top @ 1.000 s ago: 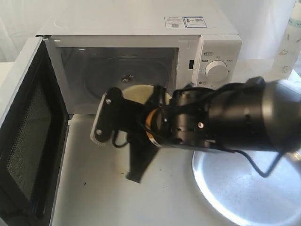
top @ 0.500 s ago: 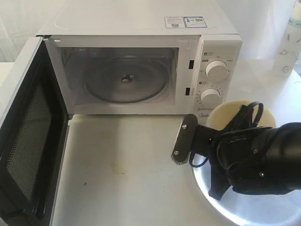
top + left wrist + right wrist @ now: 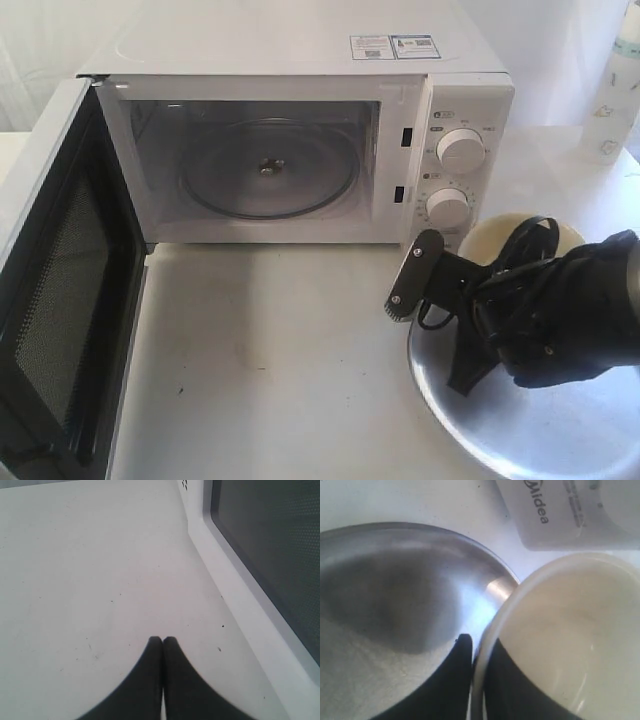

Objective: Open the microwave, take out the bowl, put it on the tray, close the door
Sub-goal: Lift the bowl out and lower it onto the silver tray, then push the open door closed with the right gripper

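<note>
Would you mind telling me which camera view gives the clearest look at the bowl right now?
The right wrist view: the bowl fills half of it, its rim pinched in the right claw at the tray's edge. The exterior view shows only part of it behind the arm. The left wrist view misses it entirely.

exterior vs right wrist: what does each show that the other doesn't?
Exterior only: the door standing open, the bare glass turntable inside, and the dials. Right wrist only: the right tool pinching the rim of the bowl, one finger inside and one outside. Both: the bowl at the rim of the tray, and the front of the microwave.
</note>
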You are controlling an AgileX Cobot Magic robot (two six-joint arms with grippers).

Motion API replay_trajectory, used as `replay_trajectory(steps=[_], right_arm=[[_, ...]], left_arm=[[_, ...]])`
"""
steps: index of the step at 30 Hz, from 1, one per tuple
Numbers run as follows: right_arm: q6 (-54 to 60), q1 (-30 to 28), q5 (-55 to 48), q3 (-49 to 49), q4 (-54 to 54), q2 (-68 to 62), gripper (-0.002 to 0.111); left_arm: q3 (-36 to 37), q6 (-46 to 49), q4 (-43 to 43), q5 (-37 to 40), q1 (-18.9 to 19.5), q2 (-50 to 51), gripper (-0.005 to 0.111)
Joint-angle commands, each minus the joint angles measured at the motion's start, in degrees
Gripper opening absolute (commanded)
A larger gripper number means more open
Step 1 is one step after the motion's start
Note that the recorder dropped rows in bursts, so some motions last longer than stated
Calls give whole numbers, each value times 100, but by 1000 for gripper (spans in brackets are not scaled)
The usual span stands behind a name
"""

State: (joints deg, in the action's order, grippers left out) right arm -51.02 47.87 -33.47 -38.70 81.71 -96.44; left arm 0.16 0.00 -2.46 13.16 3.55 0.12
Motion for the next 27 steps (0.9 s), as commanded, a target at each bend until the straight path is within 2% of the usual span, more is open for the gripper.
replay_trajectory(steps=[1,5,7,11,13,16,18,21,24,27], right_arm=[[-226,-52,-38,-1,463,-111,27],[-1299,-52,-106,-1,1064,-111,53],[-1827,-52,-106,-10,1305,-111,56],[-2275,16,85,-131,1337,45,43],[-2275,132,693,-295,1337,285,35],[-2275,313,2597,-679,1605,724,24],[-2267,514,3798,-1175,1775,927,13],[-2267,1109,3524,-2141,1458,945,0],[-2267,1702,2969,-3231,1406,637,0],[-2238,2228,2860,-4396,1433,28,0]], left_arm=[[-16,0,-56,17,-27,-12,0],[-16,0,-56,17,-27,-12,0],[-16,0,-56,17,-27,-12,0],[-16,0,-56,17,-27,-12,0],[-16,0,-56,17,-27,-12,0],[-16,0,-56,17,-27,-12,0],[-16,0,-56,17,-27,-12,0],[-16,0,-56,17,-27,-12,0],[-16,0,-56,17,-27,-12,0],[-16,0,-56,17,-27,-12,0]])
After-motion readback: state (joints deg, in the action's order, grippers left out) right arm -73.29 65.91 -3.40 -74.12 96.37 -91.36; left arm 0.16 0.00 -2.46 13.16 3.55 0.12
